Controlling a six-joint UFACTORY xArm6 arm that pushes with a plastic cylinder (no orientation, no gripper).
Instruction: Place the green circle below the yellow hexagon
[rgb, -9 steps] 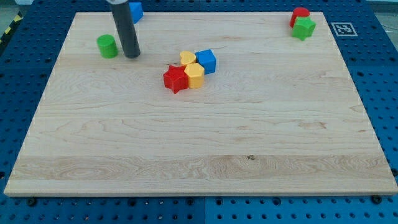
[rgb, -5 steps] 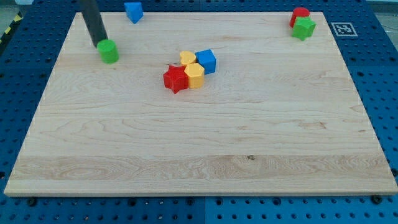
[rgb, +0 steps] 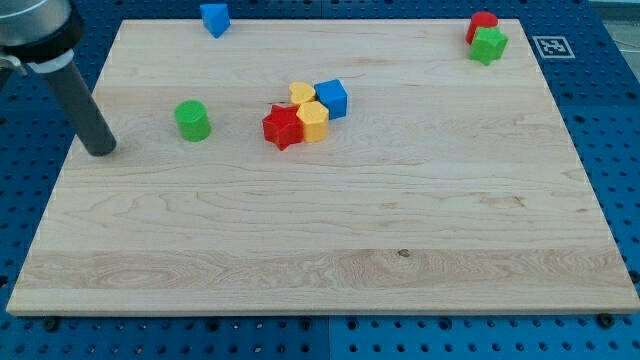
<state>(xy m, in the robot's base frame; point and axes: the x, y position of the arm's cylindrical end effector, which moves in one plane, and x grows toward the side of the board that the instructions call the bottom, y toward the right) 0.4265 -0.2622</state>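
My tip (rgb: 101, 150) rests on the counter (rgb: 330, 240) near its left edge. There is no hand on this rig, only the bare dark rod, so nothing is held.

Green circle (rgb: 192, 120): to the right of my tip, clearly apart from it, standing upright and alone.

Blue block (rgb: 214, 18): at the view's top edge, above and slightly right of the green circle; shape looks roughly triangular, but I cannot be sure at this angle.

Central cluster, packed together with the blocks touching or nearly so: red star (rgb: 283, 126) at the left, yellow hexagon (rgb: 313, 121) just right of it, yellow heart (rgb: 301, 94) above those two, blue cube (rgb: 332, 98) at the right. The green circle sits left of this cluster, level with the red star, near but not touching.

Top right corner: red block (rgb: 483, 22), shape unclear, with a green star (rgb: 489, 45) touching it just below.
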